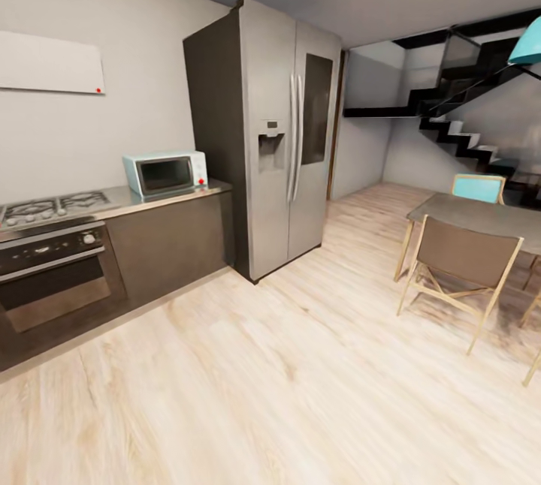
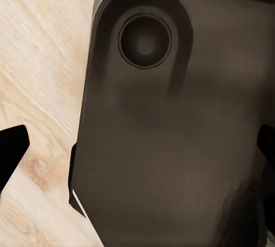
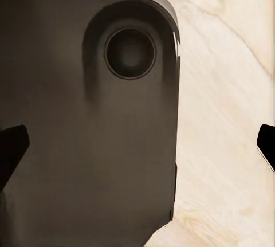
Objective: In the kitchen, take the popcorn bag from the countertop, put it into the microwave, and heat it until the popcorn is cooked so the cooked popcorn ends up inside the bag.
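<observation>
The pale mint-blue microwave (image 1: pixel 165 173) stands on the grey countertop (image 1: pixel 161 200) at the left, its dark glass door closed, beside the tall fridge. The popcorn bag and the popcorn are out of view. In the left wrist view my left gripper (image 2: pixel 137 155) is open, its dark fingertips (image 2: pixel 11 149) spread to the picture's edges with nothing between them, hanging over my dark base (image 2: pixel 172 121). My right gripper (image 3: pixel 137 149) is open the same way, with its fingertips (image 3: pixel 10 149) over the base (image 3: pixel 86 121) and the wood floor.
A gas hob (image 1: pixel 49 209) tops a dark oven (image 1: pixel 52 275) left of the microwave. A steel fridge (image 1: pixel 278 132) stands at the counter's end. A table (image 1: pixel 481 215) with chairs (image 1: pixel 458 263) is at the right, stairs (image 1: pixel 458 125) behind. Light wood floor (image 1: pixel 285 380) spreads ahead.
</observation>
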Tool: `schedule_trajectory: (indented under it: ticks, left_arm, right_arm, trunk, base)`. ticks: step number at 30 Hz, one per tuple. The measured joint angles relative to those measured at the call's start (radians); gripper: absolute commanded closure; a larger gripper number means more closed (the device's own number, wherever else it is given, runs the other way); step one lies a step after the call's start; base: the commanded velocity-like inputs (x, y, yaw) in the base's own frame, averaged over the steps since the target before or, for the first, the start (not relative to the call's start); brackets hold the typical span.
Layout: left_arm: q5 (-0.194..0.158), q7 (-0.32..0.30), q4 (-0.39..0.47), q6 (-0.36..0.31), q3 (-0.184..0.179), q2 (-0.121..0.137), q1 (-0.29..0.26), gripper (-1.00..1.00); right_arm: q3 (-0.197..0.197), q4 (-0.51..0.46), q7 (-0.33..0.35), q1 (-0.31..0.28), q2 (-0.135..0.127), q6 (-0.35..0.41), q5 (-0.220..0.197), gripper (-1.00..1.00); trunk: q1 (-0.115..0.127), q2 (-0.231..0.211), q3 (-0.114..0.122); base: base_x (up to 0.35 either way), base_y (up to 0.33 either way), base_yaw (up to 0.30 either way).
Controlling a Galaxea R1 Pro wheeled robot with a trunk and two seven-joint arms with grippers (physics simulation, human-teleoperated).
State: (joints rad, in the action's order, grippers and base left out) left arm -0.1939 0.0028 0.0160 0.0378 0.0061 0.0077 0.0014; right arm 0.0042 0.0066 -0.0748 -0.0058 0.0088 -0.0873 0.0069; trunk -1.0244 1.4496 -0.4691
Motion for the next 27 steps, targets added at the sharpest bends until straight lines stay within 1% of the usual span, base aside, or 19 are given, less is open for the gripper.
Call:
schedule_trajectory:
  ticks: [27]
  left_arm:
    - [0.002,0.000,0.000,0.001,0.000,-0.002,0.000,-1.00]
  right_arm:
    - [-0.001,0.000,0.000,0.000,0.000,-0.001,-0.001,-1.00]
  trunk:
    - [0.000,0.000,0.000]
  base:
    - [0.335,0.000,0.000]
